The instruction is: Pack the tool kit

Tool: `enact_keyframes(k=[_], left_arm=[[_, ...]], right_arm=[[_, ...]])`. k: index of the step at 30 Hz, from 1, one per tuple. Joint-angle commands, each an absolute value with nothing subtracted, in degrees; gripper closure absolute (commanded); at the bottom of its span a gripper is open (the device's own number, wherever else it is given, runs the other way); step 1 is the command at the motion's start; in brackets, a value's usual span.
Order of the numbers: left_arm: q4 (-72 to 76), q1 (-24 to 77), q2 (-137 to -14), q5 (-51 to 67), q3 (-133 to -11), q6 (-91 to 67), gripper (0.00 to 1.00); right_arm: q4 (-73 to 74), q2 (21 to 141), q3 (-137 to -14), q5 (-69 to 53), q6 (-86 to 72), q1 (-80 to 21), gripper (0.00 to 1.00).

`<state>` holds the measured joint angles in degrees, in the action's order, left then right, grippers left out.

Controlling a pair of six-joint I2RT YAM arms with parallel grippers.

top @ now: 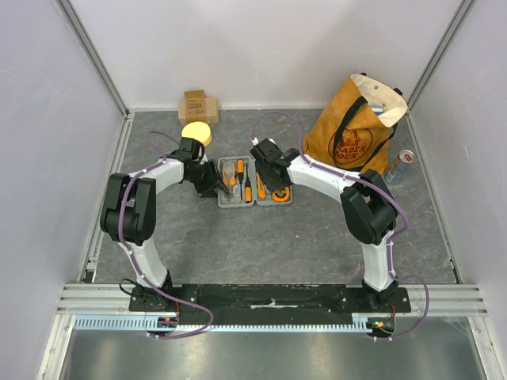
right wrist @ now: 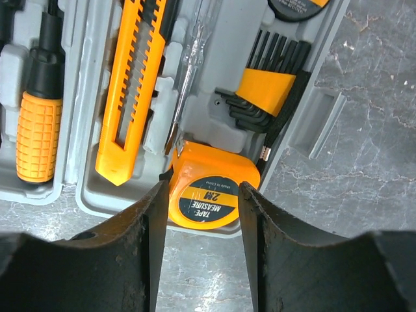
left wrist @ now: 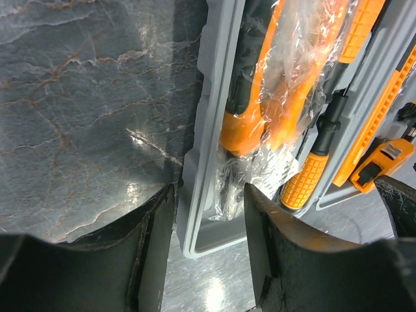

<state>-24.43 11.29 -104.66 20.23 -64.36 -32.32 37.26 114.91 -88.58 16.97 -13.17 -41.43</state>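
Note:
The grey tool kit case (top: 253,182) lies open mid-table with orange-and-black tools in its slots. My left gripper (top: 212,180) stands open at the case's left side. In the left wrist view its fingers (left wrist: 156,240) straddle the case's rim (left wrist: 201,162), one outside on the table, one over plastic-wrapped pliers (left wrist: 279,97). My right gripper (top: 273,176) hangs over the right half. Its open jaws (right wrist: 203,192) flank the orange tape measure (right wrist: 208,195), which sits in the case's near corner beside a utility knife (right wrist: 133,91) and hex keys (right wrist: 266,84).
A tan cardboard box (top: 198,107) and a yellow round object (top: 196,132) sit behind the left arm. An orange-brown tote bag (top: 352,127) stands at the back right with a can (top: 398,166) next to it. Metal rails border the table.

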Motion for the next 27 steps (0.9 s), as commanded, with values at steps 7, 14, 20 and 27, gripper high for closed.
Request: enact_keyframes(k=[7,14,20,27], left_arm=[[-26.45,11.34,-106.17,22.94,-66.97,-32.78,0.49],[-27.86,11.34,-107.05,22.76,-67.24,-32.34,0.51],[-28.21,11.34,-107.31,22.68,-67.59,-32.08,0.52],[-28.21,11.34,-105.56,23.29,-68.81,-32.08,0.52]], right_arm=[[37.36,116.19,-88.24,19.51,-18.46,-41.66,0.52],[38.67,117.51,-86.75,19.16,-19.07,-41.66,0.54],[37.01,116.46,-80.35,17.93,-20.21,-41.48,0.55],[34.19,114.09,-80.85,17.84,-20.92,-41.13,0.54]])
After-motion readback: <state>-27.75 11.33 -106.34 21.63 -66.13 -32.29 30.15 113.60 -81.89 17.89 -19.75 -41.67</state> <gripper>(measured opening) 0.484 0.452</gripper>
